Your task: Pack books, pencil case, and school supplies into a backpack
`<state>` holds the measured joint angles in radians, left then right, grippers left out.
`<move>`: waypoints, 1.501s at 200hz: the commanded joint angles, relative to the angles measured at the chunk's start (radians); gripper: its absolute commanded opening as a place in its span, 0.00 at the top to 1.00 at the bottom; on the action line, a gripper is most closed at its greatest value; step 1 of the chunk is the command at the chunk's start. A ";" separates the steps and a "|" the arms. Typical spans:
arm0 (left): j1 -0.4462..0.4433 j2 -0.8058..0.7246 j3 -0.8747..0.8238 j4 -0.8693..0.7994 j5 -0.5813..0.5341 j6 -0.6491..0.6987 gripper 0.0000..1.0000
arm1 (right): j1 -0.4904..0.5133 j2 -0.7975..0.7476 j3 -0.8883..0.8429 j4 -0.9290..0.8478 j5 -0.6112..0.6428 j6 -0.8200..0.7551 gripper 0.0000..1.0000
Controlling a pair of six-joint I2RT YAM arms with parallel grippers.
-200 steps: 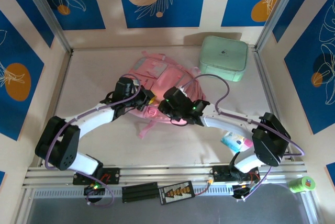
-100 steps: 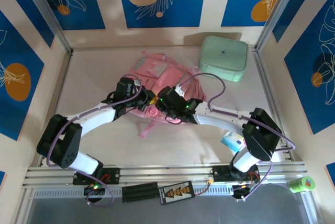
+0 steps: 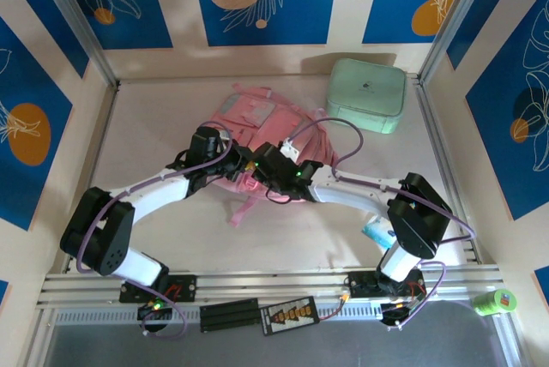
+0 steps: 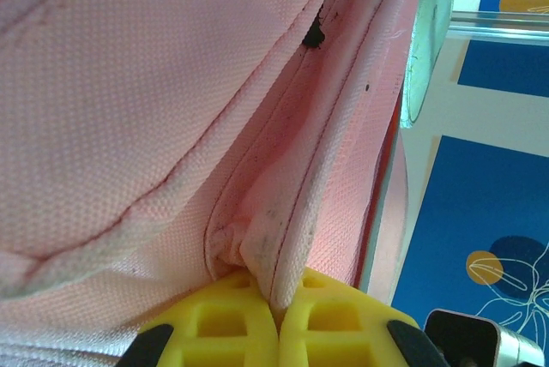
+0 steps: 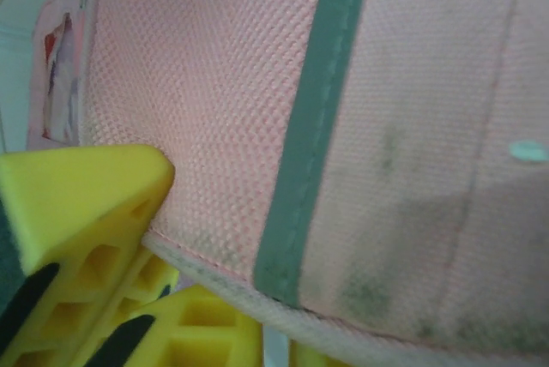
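The pink backpack (image 3: 257, 120) lies at the table's middle, partly under both arms. My left gripper (image 3: 235, 167) sits at its near edge. In the left wrist view, that gripper (image 4: 279, 300) is shut on a raised fold of the backpack's (image 4: 146, 101) pink seam. My right gripper (image 3: 259, 171) is just right of the left one. In the right wrist view its yellow fingers (image 5: 81, 204) close round the backpack's hem (image 5: 214, 268), beside a green stripe (image 5: 313, 127). The books and pencil case are hidden.
A mint-green rounded box (image 3: 366, 94) stands at the back right, close to the backpack's straps. A small light-blue and pink packet (image 3: 377, 231) lies half under the right arm's elbow. A green tape roll (image 3: 496, 301) sits outside the frame rail.
My right gripper has shifted only slightly, beside the left gripper, and its jaws have closed onto the hem. The left gripper has stayed put.
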<state>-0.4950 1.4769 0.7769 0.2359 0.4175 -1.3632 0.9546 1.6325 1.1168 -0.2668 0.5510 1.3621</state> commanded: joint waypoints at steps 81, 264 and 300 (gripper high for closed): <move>0.035 -0.007 0.027 -0.003 0.058 0.138 1.00 | -0.040 -0.245 -0.257 -0.150 0.106 -0.239 0.91; 0.059 0.011 0.042 -0.077 0.081 0.223 1.00 | -0.256 -0.304 -0.246 -0.219 0.017 -0.556 0.96; 0.076 0.041 0.077 -0.140 0.090 0.324 1.00 | -0.309 -0.338 -0.250 -0.126 -0.175 -0.717 1.00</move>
<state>-0.4667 1.4963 0.8032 0.1627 0.5102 -1.1648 0.6880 1.3376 0.8845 -0.3656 0.3946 0.7601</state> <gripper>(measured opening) 0.044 0.058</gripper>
